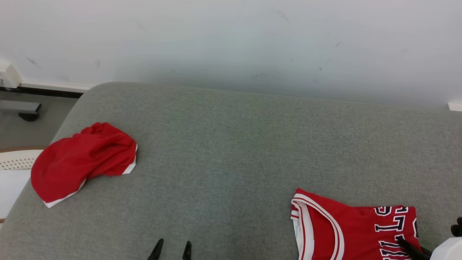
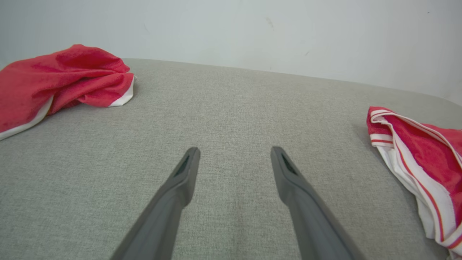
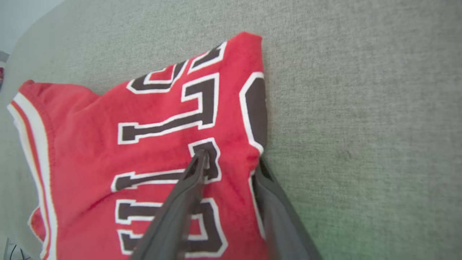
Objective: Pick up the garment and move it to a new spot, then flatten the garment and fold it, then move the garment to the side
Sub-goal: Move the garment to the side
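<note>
Two claws: left claw [image 2: 234, 153] spread wide, right claw [image 3: 231, 160] half-closed astride jersey [image 3: 90, 119] edge, grip unclear.

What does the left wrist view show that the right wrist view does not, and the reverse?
Left wrist view: the crumpled red garment with white trim, and the left gripper, jaws wide apart over bare upholstery.
Right wrist view: dark white-edged lettering and the right gripper, one finger on the red cloth, the other at its edge.
Shared: the red jersey, seen in the left wrist view by its striped trim, and the grey upholstered surface.
</note>
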